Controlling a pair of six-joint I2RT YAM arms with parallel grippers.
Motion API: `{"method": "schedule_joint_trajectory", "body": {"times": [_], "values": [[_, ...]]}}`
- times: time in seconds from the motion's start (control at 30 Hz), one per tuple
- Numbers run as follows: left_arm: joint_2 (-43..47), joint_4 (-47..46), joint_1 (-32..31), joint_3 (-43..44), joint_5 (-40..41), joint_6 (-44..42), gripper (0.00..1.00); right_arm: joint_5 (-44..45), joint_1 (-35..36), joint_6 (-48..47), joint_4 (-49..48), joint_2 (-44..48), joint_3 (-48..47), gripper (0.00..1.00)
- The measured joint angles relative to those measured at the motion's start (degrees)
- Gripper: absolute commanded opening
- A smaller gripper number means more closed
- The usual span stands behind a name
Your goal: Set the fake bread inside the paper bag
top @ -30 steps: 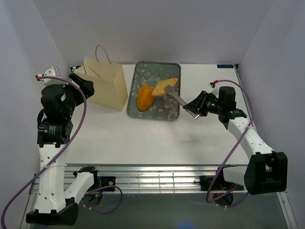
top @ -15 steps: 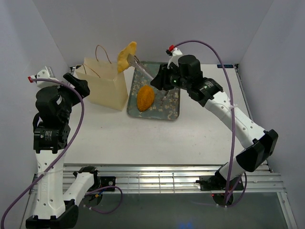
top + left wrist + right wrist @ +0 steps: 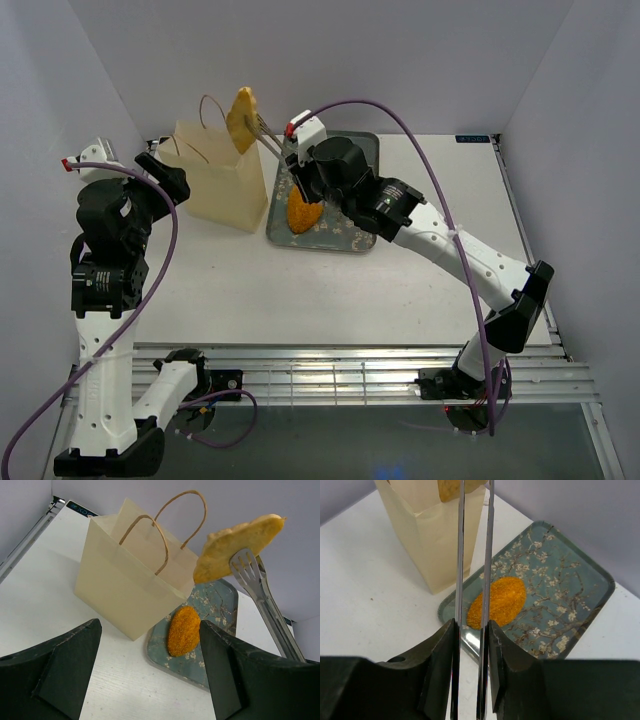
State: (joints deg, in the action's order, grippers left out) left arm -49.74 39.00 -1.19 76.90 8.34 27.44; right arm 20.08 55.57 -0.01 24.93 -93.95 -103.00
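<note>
So in the last second the right gripper point(image 3: 471, 635), clamped narrow on slim metal tongs point(image 3: 260, 585), swung the pale tan flat bread slice point(image 3: 235, 545) off the floral tray point(image 3: 580, 590) to just above the cream paper bag point(image 3: 125, 590). Dropping it looks like the next step. The orange oval loaf point(image 3: 183, 630) is still on the tray, and the left gripper point(image 3: 150, 650) hangs wide open and empty.

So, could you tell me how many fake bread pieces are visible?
2: an orange loaf on the tray, and a slice in tongs above the paper bag. Others may hide inside.
</note>
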Motion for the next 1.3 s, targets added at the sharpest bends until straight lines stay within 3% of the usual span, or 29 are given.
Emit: {"method": "schedule_joint_trajectory", "body": {"times": [0.5, 1.3], "values": [[-0.09, -0.02, 0.0, 0.0, -0.24, 0.02, 0.89, 9.29, 5.51, -11.41, -6.62, -0.46, 0.02, 0.23], [0.35, 0.0, 0.0, -0.02, -0.24, 0.02, 0.89, 10.6, 6.43, -12.28, -4.92, -6.27, -1.6, 0.42]]}}
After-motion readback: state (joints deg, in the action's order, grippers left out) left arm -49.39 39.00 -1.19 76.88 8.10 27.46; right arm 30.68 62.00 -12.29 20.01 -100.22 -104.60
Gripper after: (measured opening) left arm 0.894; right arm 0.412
